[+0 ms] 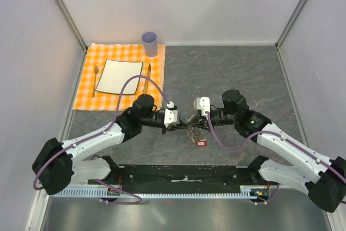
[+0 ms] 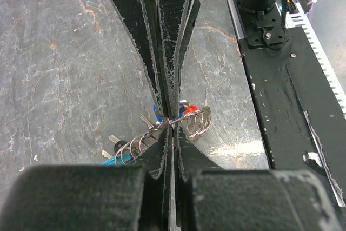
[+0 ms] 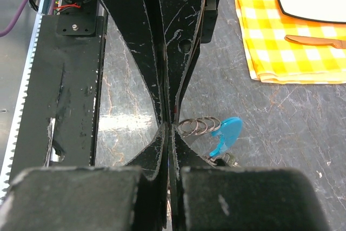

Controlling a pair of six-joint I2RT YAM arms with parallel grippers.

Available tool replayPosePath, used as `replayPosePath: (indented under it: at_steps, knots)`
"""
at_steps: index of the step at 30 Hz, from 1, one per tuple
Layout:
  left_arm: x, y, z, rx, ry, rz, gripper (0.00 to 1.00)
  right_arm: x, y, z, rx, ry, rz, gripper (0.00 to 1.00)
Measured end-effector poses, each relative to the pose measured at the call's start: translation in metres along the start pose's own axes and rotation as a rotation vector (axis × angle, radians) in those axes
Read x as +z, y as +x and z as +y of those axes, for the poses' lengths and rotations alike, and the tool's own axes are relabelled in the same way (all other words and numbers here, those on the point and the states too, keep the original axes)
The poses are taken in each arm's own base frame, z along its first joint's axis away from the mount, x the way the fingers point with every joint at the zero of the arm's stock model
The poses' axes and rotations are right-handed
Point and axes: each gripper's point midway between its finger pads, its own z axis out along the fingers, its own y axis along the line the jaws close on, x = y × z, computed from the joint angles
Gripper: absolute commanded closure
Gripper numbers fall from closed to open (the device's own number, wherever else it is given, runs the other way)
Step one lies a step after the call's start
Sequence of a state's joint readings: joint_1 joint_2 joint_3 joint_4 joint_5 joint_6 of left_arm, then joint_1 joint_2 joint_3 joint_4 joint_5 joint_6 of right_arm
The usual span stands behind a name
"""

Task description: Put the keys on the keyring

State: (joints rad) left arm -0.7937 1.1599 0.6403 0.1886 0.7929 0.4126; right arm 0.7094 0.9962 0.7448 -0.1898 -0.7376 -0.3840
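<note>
Both arms meet nose to nose over the middle of the counter (image 1: 243, 74), somewhat nearer its front edge than its back. My left tool (image 2: 172, 124) is pressed together on the keyring (image 2: 197, 123), pinching the silver chain at its very tips. My right tool (image 3: 172, 127) is clamped on the same chain from the opposite side. From above, the chain's long axis runs back to front between the two tools, and the rest of the bunch trails toward the front edge.

In the right wrist view a short run of links leads off to the right of the tips and ends at the one curved cyan clasp (image 3: 227, 133).

In the left wrist view I make out two keys (image 2: 146, 120) by their silver blades, both pointing away to the left of the tips. I count one red tag (image 1: 201, 143). Blue plastic shows in two spots there, and I can't tell tag from clasp. I also can't tell whether the bunch rests on the counter or hangs.

At the back left corner lies one orange checked placemat (image 1: 86, 79). It carries one white plate (image 1: 119, 77), one fork (image 1: 95, 79) to the plate's left, one knife (image 1: 147, 77) to its right, and one upright lilac cup (image 1: 150, 43) at the mat's far right corner.
</note>
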Motion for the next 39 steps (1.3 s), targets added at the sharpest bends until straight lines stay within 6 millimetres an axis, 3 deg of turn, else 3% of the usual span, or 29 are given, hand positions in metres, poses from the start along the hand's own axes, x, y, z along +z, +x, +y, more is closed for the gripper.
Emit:
replayPosePath:
  at_steps: [13,19,26,39]
  knots:
    - [0.004,-0.004,-0.002,0.008,0.010,-0.017,0.98,0.002,-0.004,0.003,0.027,-0.021,-0.019,1.00]
    - [0.005,-0.004,-0.002,0.013,0.008,-0.023,0.98,0.002,-0.004,0.003,0.047,-0.014,-0.016,0.94]
    - [0.005,-0.004,-0.003,0.018,0.008,-0.030,0.98,0.001,-0.003,0.001,0.074,0.008,-0.012,0.73]
    - [0.006,-0.008,-0.005,0.036,0.011,-0.047,0.98,-0.017,-0.026,-0.012,0.073,0.126,-0.025,0.72]
